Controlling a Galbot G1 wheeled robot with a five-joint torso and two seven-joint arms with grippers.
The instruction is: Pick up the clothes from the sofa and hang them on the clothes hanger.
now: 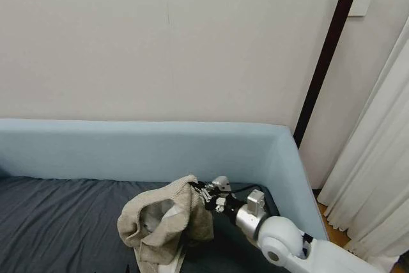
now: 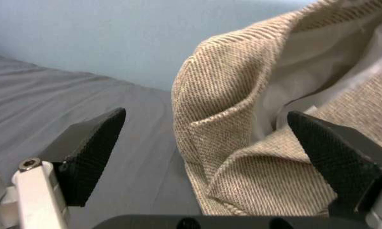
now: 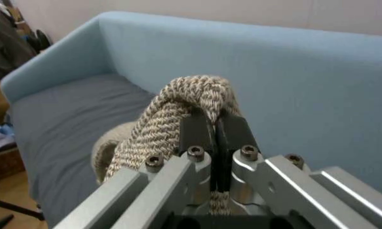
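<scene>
A plain off-white wall (image 1: 160, 36) fills the upper room, evenly lit. Below it runs a pale blue sofa (image 1: 160, 151) with a low back, a raised right arm and a dark grey seat (image 1: 57, 222). Right of the sofa a dark post (image 1: 324, 62) leans upward, white curtains (image 1: 377, 171) hang, and wooden floor (image 1: 327, 225) shows between.

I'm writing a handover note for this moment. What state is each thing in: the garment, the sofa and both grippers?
Beige knitted garment: bunched, one edge pinched and raised, the rest draping toward the seat.
Right gripper: shut on the garment's edge.
Left gripper: open, facing the garment, not gripping it.
Light blue sofa with dark grey seat: bears the garment near its right end.
</scene>
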